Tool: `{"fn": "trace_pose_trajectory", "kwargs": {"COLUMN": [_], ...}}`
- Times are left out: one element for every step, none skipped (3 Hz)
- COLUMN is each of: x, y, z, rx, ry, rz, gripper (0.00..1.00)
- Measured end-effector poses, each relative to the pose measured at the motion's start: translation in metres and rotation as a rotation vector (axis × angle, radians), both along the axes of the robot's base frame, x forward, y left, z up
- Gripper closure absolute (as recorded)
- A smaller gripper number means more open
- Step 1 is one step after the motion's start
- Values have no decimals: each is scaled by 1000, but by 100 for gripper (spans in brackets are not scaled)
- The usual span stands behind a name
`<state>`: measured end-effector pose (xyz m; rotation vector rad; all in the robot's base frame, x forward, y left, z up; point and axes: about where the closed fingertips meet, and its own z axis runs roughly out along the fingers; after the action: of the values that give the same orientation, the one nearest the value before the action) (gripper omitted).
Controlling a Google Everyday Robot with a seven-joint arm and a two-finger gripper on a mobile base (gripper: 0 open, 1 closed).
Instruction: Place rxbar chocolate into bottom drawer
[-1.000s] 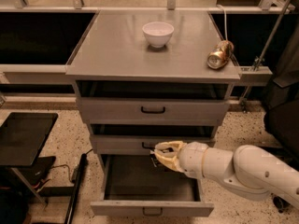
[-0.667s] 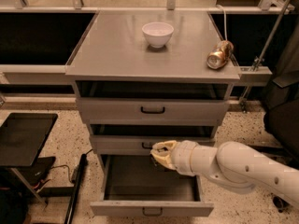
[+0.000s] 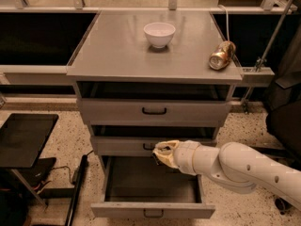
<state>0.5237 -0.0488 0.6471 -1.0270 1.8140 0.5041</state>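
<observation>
At the far left, a flat black panel (image 3: 24, 136) is seen low beside the cabinet, above the speckled floor (image 3: 66, 140), and a thin black pole (image 3: 76, 192) is seen lying between it and the cabinet's foot; the grey metal cabinet (image 3: 117, 55) is set in the middle of the view, and a white bowl (image 3: 159, 34) is seen standing upright on its top, towards the back and near the centre; below the top, the top drawer (image 3: 113, 112) is shown closed, with a small black loop handle at its middle, and the middle drawer (image 3: 117, 146) is found beneath it, pulled out a little; the bottom drawer (image 3: 188, 210) is pulled well out, so that its dark floor is exposed from above; the gripper (image 3: 162, 153) is held just in front of the middle drawer's face and above the rear part of the open bottom drawer, with its tan tip turned to the left; it is clenched; the rxbar chocolate cannot be picked out with certainty, since only a small dark patch (image 3: 154, 160) is seen at the gripper's lower left edge, and whether that is the bar cannot be told; the white arm (image 3: 240, 166) is extended from the lower right corner to the gripper; on the right edge of the cabinet top, a shiny gold-brown can (image 3: 222, 55) is seen lying on its side, well apart from the bowl
</observation>
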Motion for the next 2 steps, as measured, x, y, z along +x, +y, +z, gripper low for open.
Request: {"fn": "trace_pose_trajectory", "kwargs": {"x": [16,32], "y": [-19,-36], "z": [-34,-81], "rx": [7,-4], "ry": [37,86], "rz": [-13,-20], "gripper": [100,100]}}
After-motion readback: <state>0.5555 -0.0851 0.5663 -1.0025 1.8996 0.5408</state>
